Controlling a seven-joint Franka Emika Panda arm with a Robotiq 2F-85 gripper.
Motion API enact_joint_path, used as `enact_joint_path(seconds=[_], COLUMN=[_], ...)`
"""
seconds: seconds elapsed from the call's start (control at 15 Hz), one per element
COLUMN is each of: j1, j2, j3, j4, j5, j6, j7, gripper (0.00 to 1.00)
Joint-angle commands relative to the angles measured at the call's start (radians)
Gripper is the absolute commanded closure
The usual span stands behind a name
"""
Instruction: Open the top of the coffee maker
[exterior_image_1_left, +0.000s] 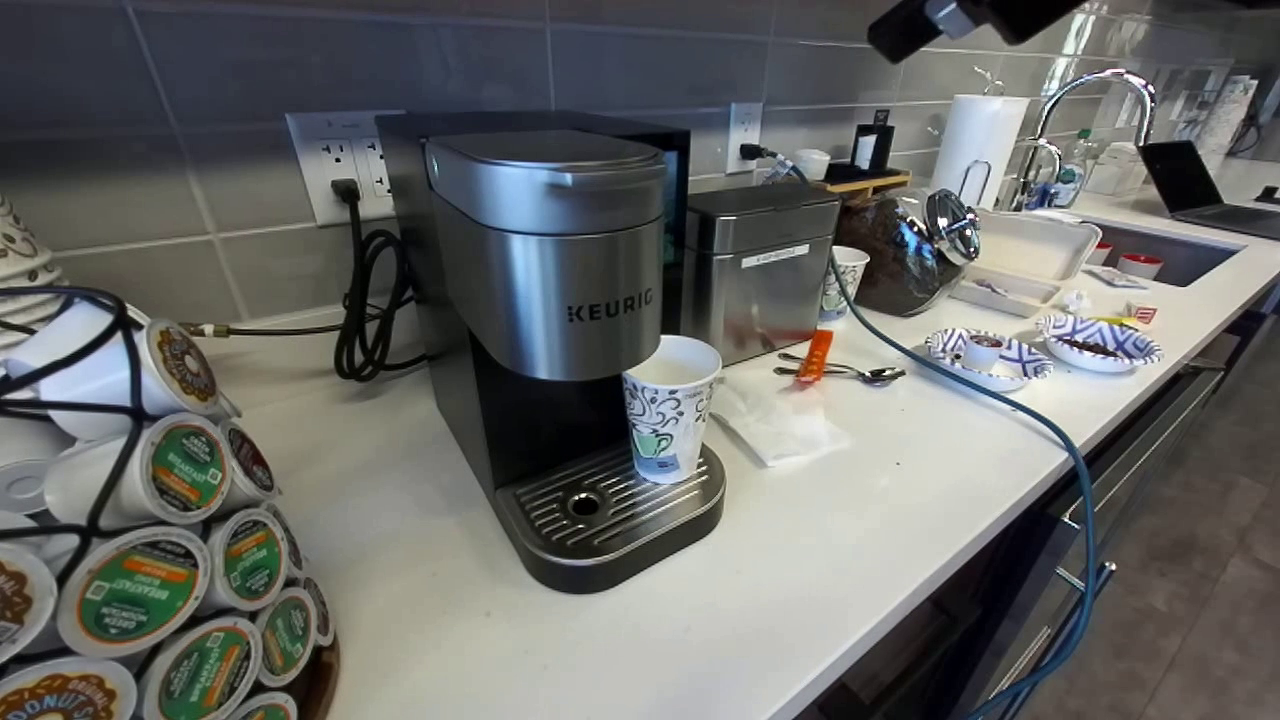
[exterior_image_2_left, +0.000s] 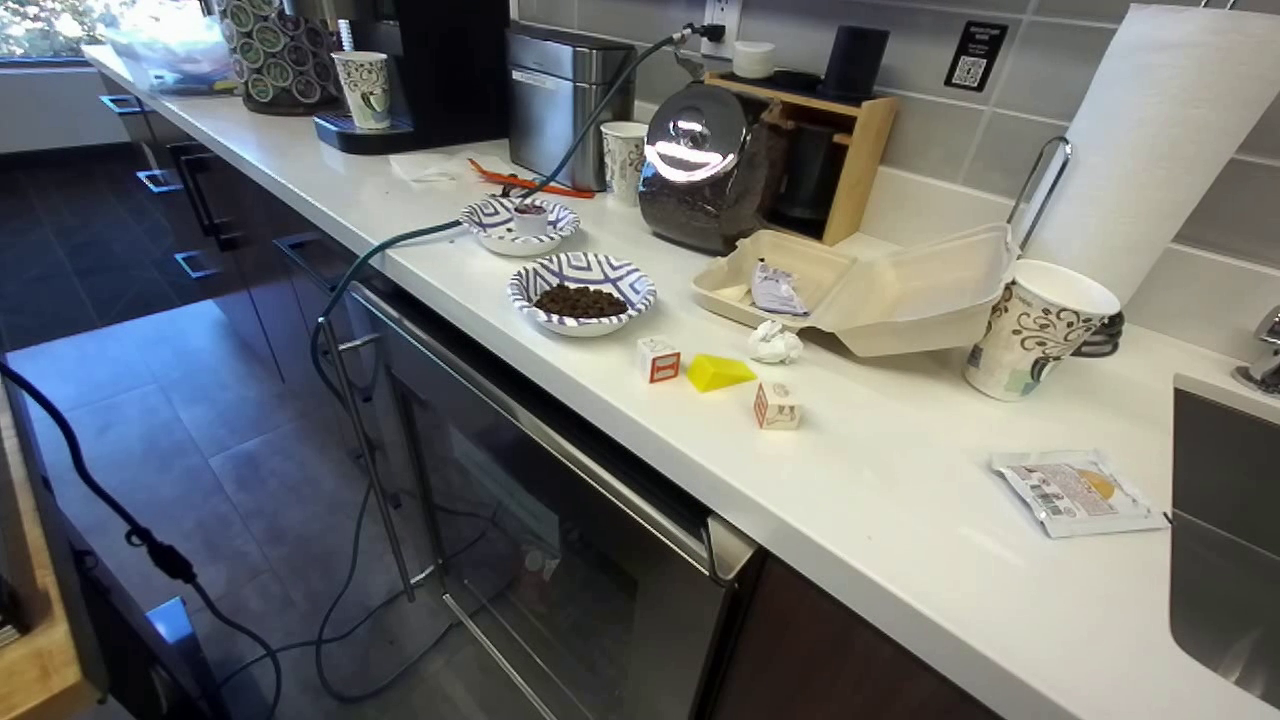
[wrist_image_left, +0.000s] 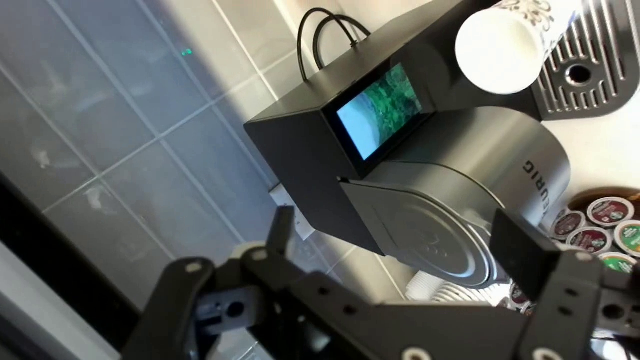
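Nearest the wrist camera: claw (wrist_image_left: 392, 222), spread wide. Beyond, near the back edge of the white tabletop (exterior_image_1_left: 850, 530), before a grey tiled wall (exterior_image_1_left: 650, 60): coffee maker (exterior_image_1_left: 540, 295), top (exterior_image_1_left: 550, 185) closed. Well apart, between back and front edges: sink (exterior_image_2_left: 1230, 540). Below the front edge: tiled floor (exterior_image_2_left: 130, 390).

The claw (wrist_image_left: 401, 235) looks matt, save for its shiny metal screw heads (wrist_image_left: 416, 354). Ahead of it, the coffee maker (wrist_image_left: 512, 150) has a brushed-metal front and a matt, plastic-looking body; its top (wrist_image_left: 425, 231) carries a smooth satin sheen. Farther from the claw, the drip tray (wrist_image_left: 600, 102) is slotted metal, the cup (wrist_image_left: 497, 55) smooth paper. Glossy wall tiles (wrist_image_left: 100, 115) stand beside the claw; the counter (exterior_image_1_left: 850, 540) looks smooth.
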Motion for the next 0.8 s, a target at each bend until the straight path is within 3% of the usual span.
enact_joint_path(seconds=[0.0, 0.13, 0.53, 0.73], j1=[0.004, 0.009, -0.247, -0.334], j2=[0.01, 0.014, 0.064, 0.12], j3=[-0.003, -0.004, 0.204, 0.263], j4=[0.003, 0.007, 0.044, 0.073], j5=[0.0, -0.001, -0.446, -0.683], j6=[0.0, 0.0, 0.171, 0.268], j7=[0.0, 0.0, 0.261, 0.34], gripper=[0.0, 0.0, 0.0, 0.0])
